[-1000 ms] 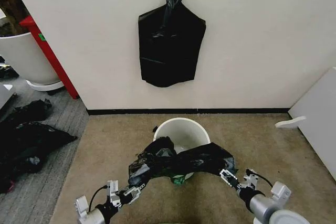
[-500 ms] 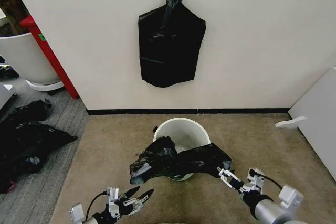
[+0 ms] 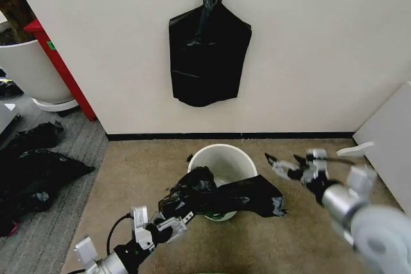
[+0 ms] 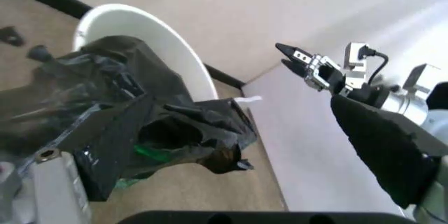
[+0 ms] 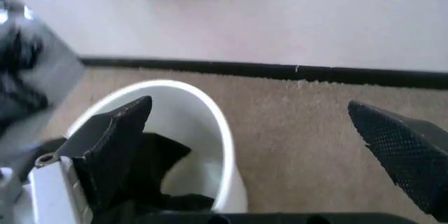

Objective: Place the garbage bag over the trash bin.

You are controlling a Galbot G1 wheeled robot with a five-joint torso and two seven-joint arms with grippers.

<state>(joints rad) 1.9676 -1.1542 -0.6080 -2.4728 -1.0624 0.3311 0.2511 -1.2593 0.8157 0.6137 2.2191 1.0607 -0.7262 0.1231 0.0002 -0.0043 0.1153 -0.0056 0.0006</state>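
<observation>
**Bag draped on the bin's near rim**

The garbage bag [image 3: 221, 197] lies bunched across the trash bin [image 3: 225, 158] at lower centre. Left hand [image 3: 174, 221] is open above its edge; right hand [image 3: 286, 163], spread empty, hovers right.

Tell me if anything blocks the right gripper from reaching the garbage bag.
Nothing visible does. The right gripper hangs open beside the trash bin, with bare carpet and air between it and the garbage bag draped over the bin's near rim.
</observation>
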